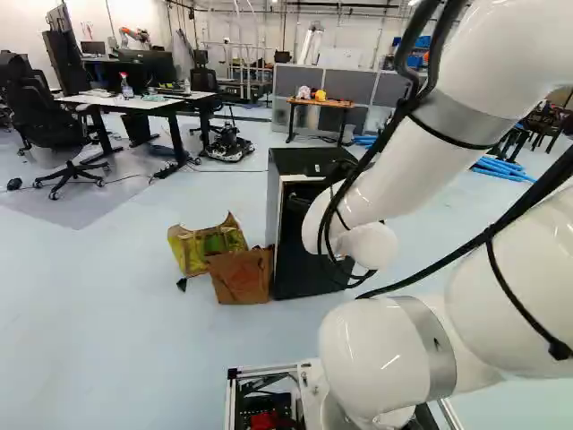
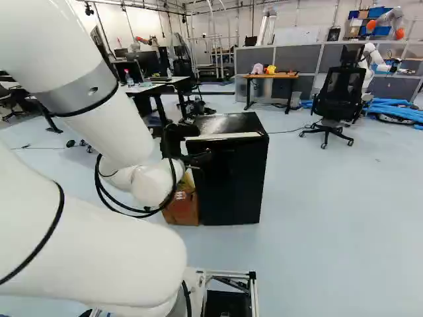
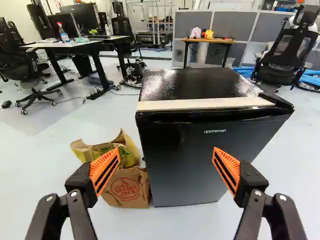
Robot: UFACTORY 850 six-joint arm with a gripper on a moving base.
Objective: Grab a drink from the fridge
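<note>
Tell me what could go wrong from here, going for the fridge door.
The gripper is open ahead of the shut fridge door; with no jutting handle showing, it might slip off.
The paper bag and yellow bag beside the fridge could get knocked.
Black cables looping off the arm may snag.

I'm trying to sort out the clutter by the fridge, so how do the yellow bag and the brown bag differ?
The yellow bag has green patches, while the brown bag carries a round red print. The yellow bag's top rises in uneven peaks; the brown bag's top edge looks much straighter. The yellow bag stands behind, the brown bag in front. Both sit on the floor beside the fridge.
</note>
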